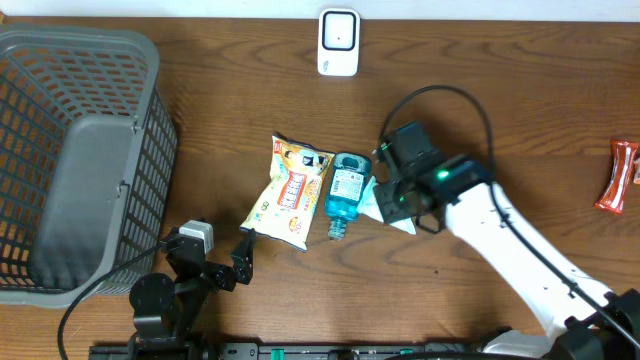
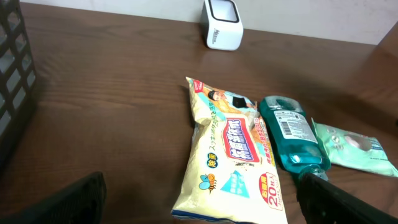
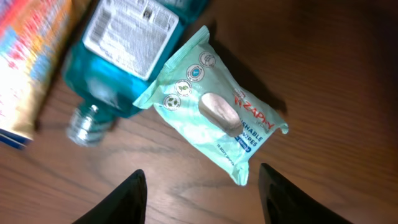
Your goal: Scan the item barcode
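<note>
Right gripper (image 3: 200,186) hovers with its two dark fingers spread apart and nothing between them, directly over a pale green soft plastic packet of wipes (image 3: 214,121); this packet, probably the item to be scanned, lies flat on the brown wooden table (image 1: 500,90), one corner against the right side of a clear blue plastic mouthwash bottle (image 3: 124,50) that lies on its side, label up; a yellow printed packet of cleaning wipes lies against the bottle's left side; a small white box-shaped barcode scanner (image 1: 338,42) stands well beyond the bottle, near the far edge; left gripper (image 2: 208,202) rests nearer than the bottle and to its left, fingers wide apart and empty; nothing is lifted and nothing is near the scanner, so the task looks barely begun; grasping the packet, carrying it across and turning its barcode, not visible from here, toward the scanner all appear to remain.
</note>
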### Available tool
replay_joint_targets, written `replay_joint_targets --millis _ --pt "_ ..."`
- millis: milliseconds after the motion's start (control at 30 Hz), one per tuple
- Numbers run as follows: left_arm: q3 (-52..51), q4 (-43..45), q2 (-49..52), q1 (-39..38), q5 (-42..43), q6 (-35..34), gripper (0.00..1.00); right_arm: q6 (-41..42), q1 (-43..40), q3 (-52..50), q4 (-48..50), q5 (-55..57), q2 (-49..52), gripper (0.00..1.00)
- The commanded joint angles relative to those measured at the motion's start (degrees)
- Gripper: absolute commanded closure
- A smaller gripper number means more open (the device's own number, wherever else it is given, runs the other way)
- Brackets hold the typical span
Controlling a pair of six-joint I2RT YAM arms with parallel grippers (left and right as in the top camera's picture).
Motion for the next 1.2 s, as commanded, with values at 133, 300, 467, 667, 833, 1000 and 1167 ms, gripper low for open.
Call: replay_joint_targets --millis 133,300,467,667,833,1000,1167 --pt "-0.83 -1.01 -0.13 0.13 -0.07 0.94 0.02 -2.27 11.58 -5.11 4.70 22.56 2.36 0.32" --pt "-0.83 -0.98 -0.13 0.13 -0.09 0.94 0.02 -4.09 13.84 -5.77 4.66 24.13 2.45 0.01" --pt "-0.83 -0.98 -0.13 0.13 -0.07 0.94 0.02 -10.51 12.79 -5.84 5.53 23.65 2.47 0.01" --pt "-0.83 -0.98 -0.13 0.13 -0.07 0.94 0.02 -16.26 12.72 -7.80 9.79 20.68 3.21 0.01" --pt "-0.83 -0.98 -0.13 0.13 -0.07 0.94 0.02 -16.87 12.72 -10.56 11.50 20.37 6.56 0.19" --pt "-0.83 -0.98 -0.13 0.13 -0.07 0.94 0.02 -16.96 12.74 -12.76 15.37 23.61 12.44 0.21" --pt "-0.83 -0.98 -0.13 0.13 -0.07 0.94 0.02 -17.16 12.63 -12.76 18.88 29.86 20.46 0.26"
